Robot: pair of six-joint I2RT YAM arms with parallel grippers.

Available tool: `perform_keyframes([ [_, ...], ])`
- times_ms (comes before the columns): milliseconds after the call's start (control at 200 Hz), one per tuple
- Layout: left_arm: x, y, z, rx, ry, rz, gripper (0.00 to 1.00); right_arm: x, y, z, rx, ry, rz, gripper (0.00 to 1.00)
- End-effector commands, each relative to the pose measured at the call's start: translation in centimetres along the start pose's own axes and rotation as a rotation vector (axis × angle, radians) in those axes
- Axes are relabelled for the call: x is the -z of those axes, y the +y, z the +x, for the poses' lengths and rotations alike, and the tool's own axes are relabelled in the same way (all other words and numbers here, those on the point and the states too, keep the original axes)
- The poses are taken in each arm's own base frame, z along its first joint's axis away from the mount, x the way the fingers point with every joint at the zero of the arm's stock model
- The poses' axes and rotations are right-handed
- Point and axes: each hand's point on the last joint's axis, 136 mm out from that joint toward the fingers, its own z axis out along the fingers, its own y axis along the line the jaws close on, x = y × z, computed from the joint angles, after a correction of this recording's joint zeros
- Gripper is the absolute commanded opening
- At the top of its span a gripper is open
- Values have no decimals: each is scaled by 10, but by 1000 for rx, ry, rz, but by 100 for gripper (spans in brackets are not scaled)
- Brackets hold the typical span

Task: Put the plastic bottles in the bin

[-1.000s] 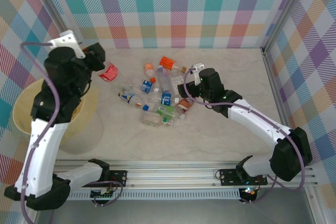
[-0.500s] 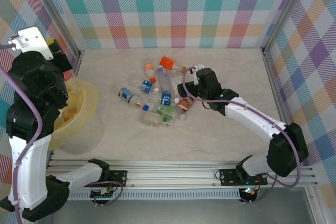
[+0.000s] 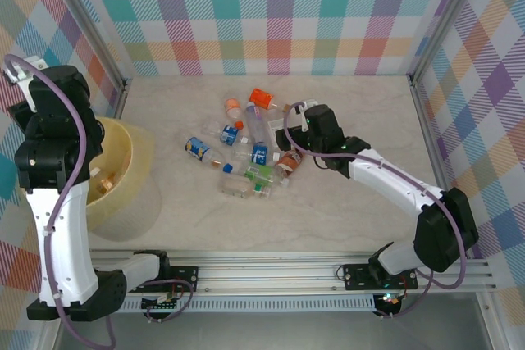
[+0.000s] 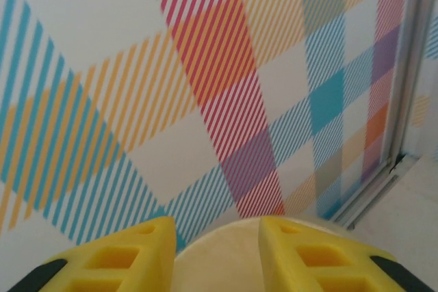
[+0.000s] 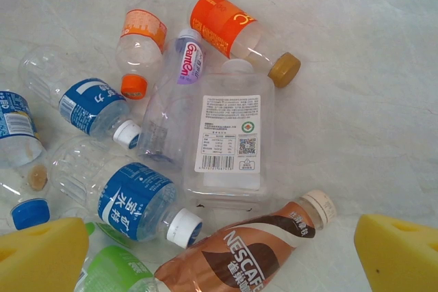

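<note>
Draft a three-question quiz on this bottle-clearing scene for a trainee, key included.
1. True or false: the right gripper hangs open over the pile of plastic bottles.
2. Which cap does the brown Nescafe bottle wear? A blue, B off-white, C orange.
3. Fill in: the bin at the left of the table is pale ___.
Key: 1 true; 2 B; 3 yellow.
</note>
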Motion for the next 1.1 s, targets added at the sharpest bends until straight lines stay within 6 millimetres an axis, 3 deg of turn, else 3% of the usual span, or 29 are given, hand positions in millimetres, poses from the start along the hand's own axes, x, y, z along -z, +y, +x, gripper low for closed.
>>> perform_keyframes([
  [0, -6, -13, 30, 29, 115, 80, 43, 0, 5, -13, 11, -9, -23, 100],
  [145, -14, -49, 49, 53, 221, 190, 48, 3, 3, -12, -8, -8, -19, 100],
  [350, -2, -97, 53, 237, 267, 444, 67, 2, -14, 5, -61, 18, 61, 100],
  [505, 23, -143, 51, 300, 308, 653, 77, 6, -14, 6, -94, 11, 55, 100],
  [835, 95, -250, 62, 231, 304, 934, 99, 17, -53, 28, -310, -3, 182, 100],
  [1095, 139, -309, 84, 195, 303, 972, 100, 29, -72, 35, -425, -53, 207, 100],
])
